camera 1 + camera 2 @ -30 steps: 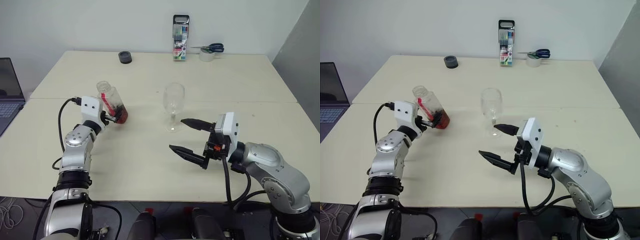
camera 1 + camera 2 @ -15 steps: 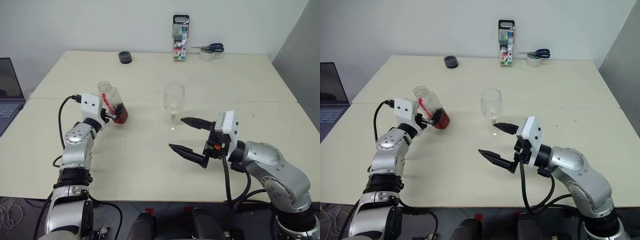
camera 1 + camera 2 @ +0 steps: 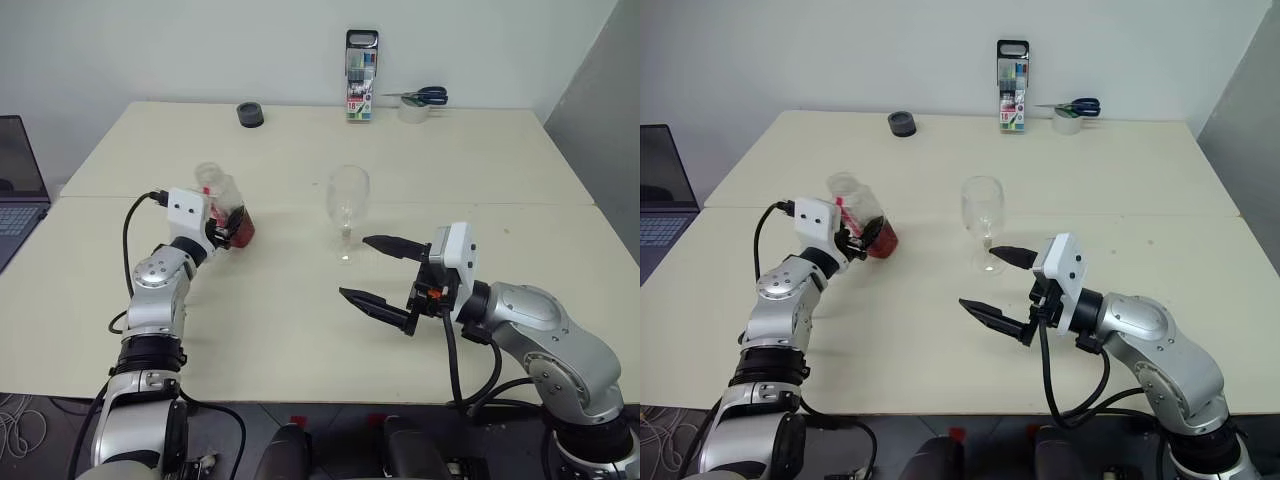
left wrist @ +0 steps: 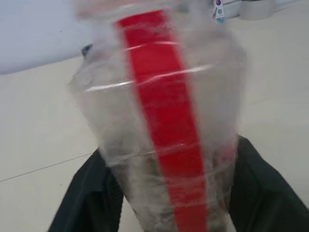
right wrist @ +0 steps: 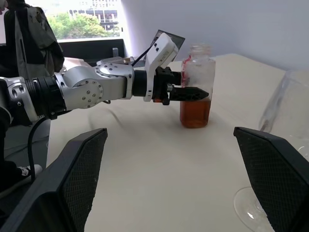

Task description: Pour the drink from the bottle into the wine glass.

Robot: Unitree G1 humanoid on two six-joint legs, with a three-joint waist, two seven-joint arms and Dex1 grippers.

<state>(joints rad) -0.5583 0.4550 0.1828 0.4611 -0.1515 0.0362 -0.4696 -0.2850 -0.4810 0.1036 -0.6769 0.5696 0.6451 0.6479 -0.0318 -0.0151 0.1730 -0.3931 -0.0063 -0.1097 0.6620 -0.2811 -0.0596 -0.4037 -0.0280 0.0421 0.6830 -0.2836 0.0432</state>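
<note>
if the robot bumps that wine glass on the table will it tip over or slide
Probably tip. The glass carries a wide bowl on a thin stem over a small foot, so it looks top-heavy. It appears empty, hence light. Being thin clear glass, it may break if it falls. The right tool hangs open close beside it.

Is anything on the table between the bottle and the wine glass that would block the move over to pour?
Nothing visible. The bottle, gripped in the left end effector, and the wine glass have only bare table between them. The right end effector hangs open in front of the glass, not on that path.
</note>
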